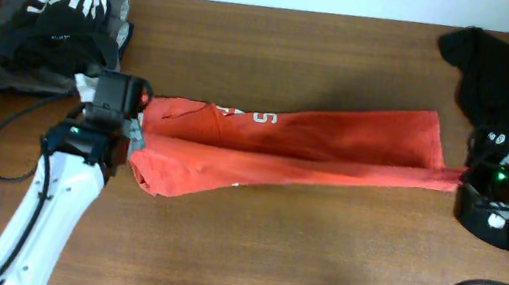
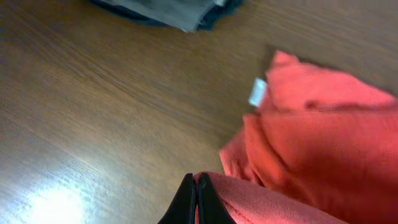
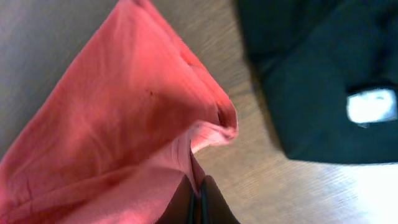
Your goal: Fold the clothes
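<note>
The red-orange T-shirt lies as a long, narrow band across the middle of the overhead frame, running from centre left to centre right on the brown table. Its white lettering peeks out near the left end. The left gripper is at the band's left end with its jaws pressed together on a fold of red cloth, and the left wrist view shows the dark fingertips closed with fabric caught between them and the small white neck tag just beyond. The right gripper is at the band's right tip, likewise clamped on the shirt, and in the right wrist view the cloth rises from the closed fingers in a taut ridge. A heap of dark grey garments sits in the upper left corner and a black garment in the upper right, both apart from the shirt. Judging by the narrow shape, the lengthwise fold looks largely done, with the shirt drawn out between the two grips. The crosswise folds that would bring it into a compact stack appear not yet made, and the lower left edge bulges unevenly and may need smoothing
</note>
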`<action>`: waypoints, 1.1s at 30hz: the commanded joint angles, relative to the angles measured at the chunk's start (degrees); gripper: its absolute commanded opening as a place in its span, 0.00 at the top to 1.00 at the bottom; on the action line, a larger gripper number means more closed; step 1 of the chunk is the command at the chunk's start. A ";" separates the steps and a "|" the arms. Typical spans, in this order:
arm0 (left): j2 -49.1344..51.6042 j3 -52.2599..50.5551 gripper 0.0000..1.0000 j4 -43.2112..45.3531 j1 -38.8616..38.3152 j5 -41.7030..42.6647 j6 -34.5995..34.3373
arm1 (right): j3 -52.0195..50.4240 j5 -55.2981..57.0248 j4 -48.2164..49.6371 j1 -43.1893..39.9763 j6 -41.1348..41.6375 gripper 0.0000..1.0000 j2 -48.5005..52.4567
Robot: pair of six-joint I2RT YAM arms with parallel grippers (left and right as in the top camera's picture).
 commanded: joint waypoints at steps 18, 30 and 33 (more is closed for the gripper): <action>13.64 0.26 0.99 8.81 2.03 0.92 -0.57 | 1.07 2.08 11.41 5.51 -0.59 0.96 14.95; 17.31 0.26 0.99 12.85 2.03 0.85 -0.55 | 1.07 6.56 18.23 10.58 -0.11 0.96 15.12; 17.86 0.26 0.82 13.66 2.03 0.68 -0.55 | 1.07 7.06 18.23 10.58 -0.13 0.78 15.17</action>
